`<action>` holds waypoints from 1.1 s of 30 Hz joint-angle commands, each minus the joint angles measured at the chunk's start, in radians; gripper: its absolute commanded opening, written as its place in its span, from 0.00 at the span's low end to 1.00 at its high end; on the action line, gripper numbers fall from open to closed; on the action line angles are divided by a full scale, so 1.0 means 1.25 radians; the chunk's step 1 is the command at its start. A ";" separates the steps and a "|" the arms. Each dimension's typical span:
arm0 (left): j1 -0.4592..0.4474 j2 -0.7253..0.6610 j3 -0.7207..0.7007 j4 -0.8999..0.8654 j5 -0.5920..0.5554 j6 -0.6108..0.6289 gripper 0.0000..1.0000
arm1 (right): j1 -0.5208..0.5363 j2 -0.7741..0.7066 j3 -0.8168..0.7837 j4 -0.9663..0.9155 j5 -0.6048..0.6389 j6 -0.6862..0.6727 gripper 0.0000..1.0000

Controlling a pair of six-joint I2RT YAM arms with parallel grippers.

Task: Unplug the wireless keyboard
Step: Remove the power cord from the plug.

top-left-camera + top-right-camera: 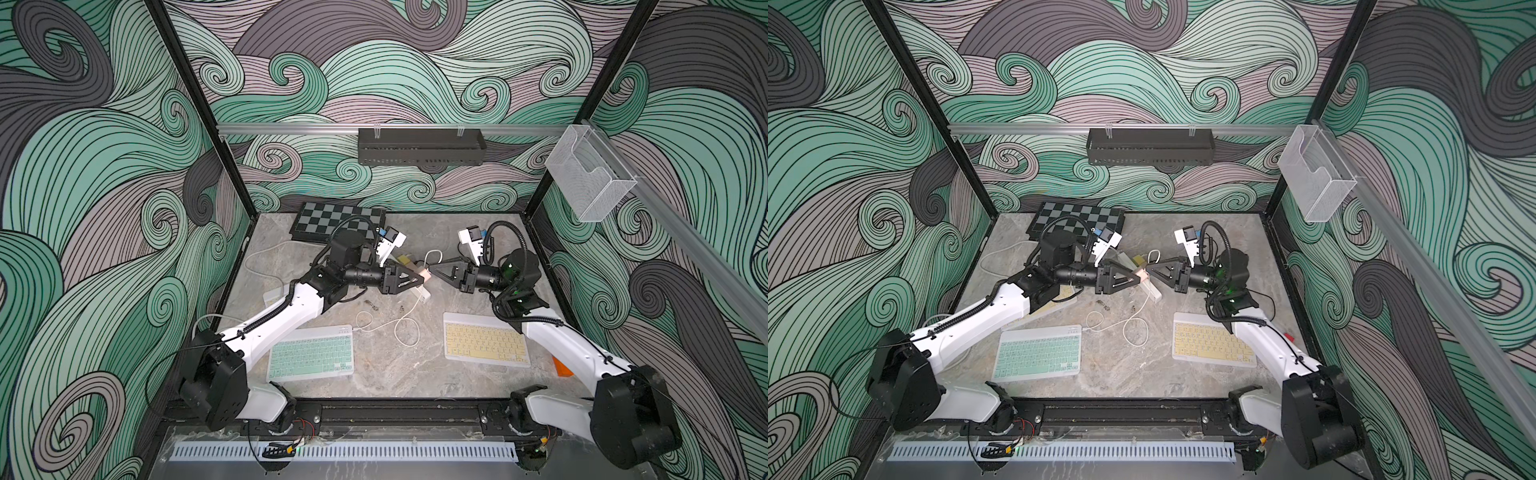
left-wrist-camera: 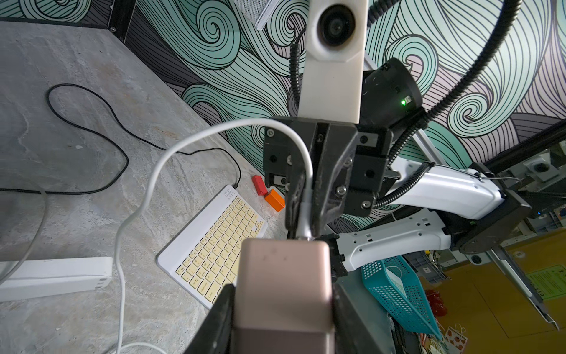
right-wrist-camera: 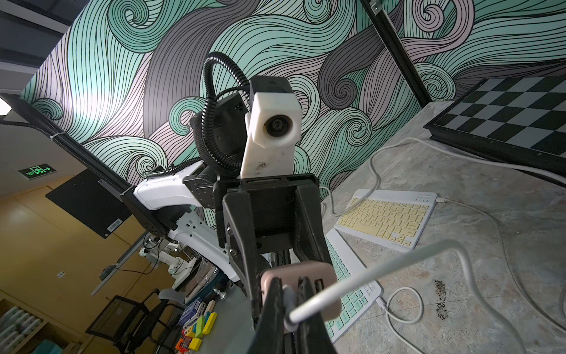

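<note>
A mint-green keyboard (image 1: 309, 353) (image 1: 1038, 353) lies at the front left. Its white cable (image 1: 399, 328) (image 2: 147, 190) loops up to a pink charger block (image 1: 424, 274) (image 2: 283, 285) (image 3: 306, 269) held above the table's middle. My left gripper (image 1: 420, 278) (image 2: 283, 309) is shut on that block, one jaw on each side. My right gripper (image 1: 432, 270) (image 3: 289, 294) faces it and is shut on the cable's white plug (image 2: 303, 220) (image 3: 289, 303). The plug's tip meets the block's face.
A yellow keyboard (image 1: 484, 345) (image 2: 217, 245) with a black cable (image 2: 92, 131) lies at the front right. Another yellow keyboard (image 3: 386, 214) sits under the left arm. A white power strip (image 2: 55, 275) lies below the grippers. A chessboard (image 1: 336, 220) lies at the back. Red and orange blocks (image 2: 274, 199) lie by the right wall.
</note>
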 commanded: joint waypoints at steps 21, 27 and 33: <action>0.014 -0.025 -0.067 -0.083 0.053 -0.055 0.00 | -0.074 0.008 0.023 0.076 0.177 0.056 0.00; 0.014 -0.028 -0.054 -0.140 0.034 -0.024 0.00 | -0.074 0.022 0.067 0.026 0.141 0.046 0.00; 0.021 -0.024 -0.010 -0.258 -0.001 0.034 0.00 | -0.074 0.005 0.085 -0.092 0.156 -0.041 0.00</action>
